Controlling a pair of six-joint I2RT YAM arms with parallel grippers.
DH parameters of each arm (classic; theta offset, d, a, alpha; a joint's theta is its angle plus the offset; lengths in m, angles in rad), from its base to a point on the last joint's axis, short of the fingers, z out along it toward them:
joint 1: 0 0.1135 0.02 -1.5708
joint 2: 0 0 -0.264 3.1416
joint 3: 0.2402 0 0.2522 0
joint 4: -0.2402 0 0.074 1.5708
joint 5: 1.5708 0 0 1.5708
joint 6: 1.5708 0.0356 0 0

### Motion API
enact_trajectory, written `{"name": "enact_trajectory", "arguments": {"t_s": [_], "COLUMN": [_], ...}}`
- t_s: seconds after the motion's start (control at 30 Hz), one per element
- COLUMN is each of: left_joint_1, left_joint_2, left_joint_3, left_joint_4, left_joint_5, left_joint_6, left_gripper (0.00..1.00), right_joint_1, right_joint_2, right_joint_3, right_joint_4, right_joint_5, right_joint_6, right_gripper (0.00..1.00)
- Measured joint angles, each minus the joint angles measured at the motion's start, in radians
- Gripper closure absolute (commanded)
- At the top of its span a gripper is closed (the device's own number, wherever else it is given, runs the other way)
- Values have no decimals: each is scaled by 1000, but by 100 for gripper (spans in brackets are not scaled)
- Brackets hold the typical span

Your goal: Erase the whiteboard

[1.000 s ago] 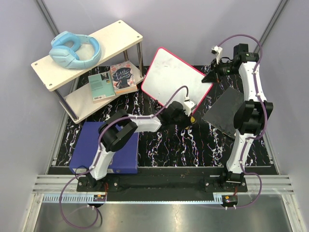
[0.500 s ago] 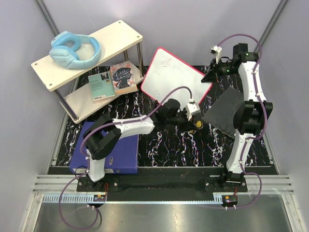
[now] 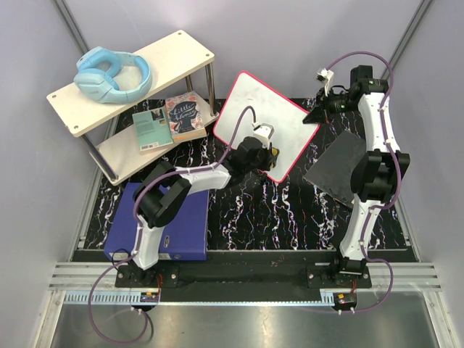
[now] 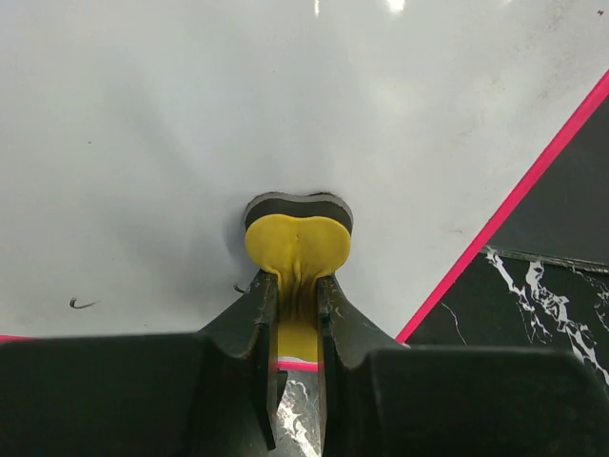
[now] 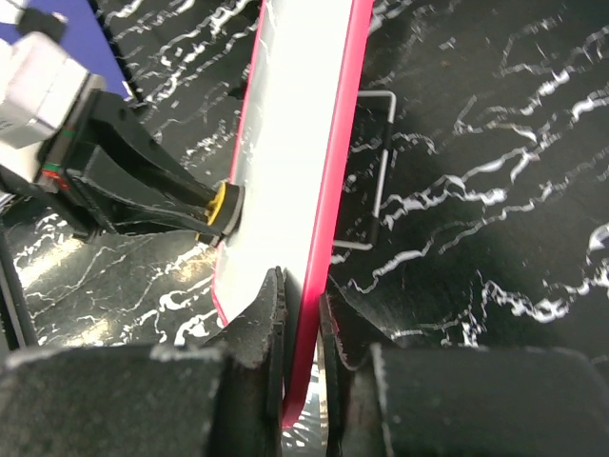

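The whiteboard [image 3: 246, 109], white with a red-pink frame, stands tilted at the back middle. My right gripper [image 3: 317, 114] is shut on its right edge, with the frame [image 5: 335, 181] pinched between the jaws of this gripper [image 5: 303, 314]. My left gripper [image 3: 270, 148] is shut on a yellow eraser [image 4: 298, 246] with a dark felt pad. The pad is pressed against the board face [image 4: 285, 105] near its lower edge. The left gripper [image 4: 297, 290] squeezes the eraser's yellow body. A small dark mark [image 4: 83, 304] shows on the board at the left. The eraser also shows in the right wrist view [image 5: 223, 208].
A dark grey cloth [image 3: 337, 168] lies at the right by the right arm. A blue-purple binder [image 3: 177, 232] lies at the front left. A two-level shelf [image 3: 181, 54] at the back left holds blue headphones [image 3: 112, 75] and books [image 3: 170, 119]. A wire stand [image 5: 381, 171] lies behind the board.
My left gripper has moved with the eraser from the table below the board up and left onto the board face. The board has not visibly moved. The right arm has stayed put.
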Motion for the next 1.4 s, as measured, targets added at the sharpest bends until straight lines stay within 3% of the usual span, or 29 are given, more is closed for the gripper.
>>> {"name": "enact_trajectory", "arguments": {"t_s": [0.43,0.8,1.03,1.4], "left_joint_1": [-39,32,138,193], "left_joint_2": [18,18,31,102], "left_joint_3": [-8,-2,13,84], "left_joint_4": [46,-82,-122,-90], "left_joint_5": [-212,-418,-408,-335], "left_joint_6": [-78,-366,-508,-533], "left_gripper": [100,100,100,100], "right_joint_1": [-9,-9,-9,-13], "right_joint_2": [0,0,-6,-11], "right_joint_3": [-11,-13,-23,-35], "right_joint_4": [18,18,21,36], "right_joint_5": [19,15,15,70], "right_joint_6": [8,8,9,48], "right_gripper": [100,100,100,100]}}
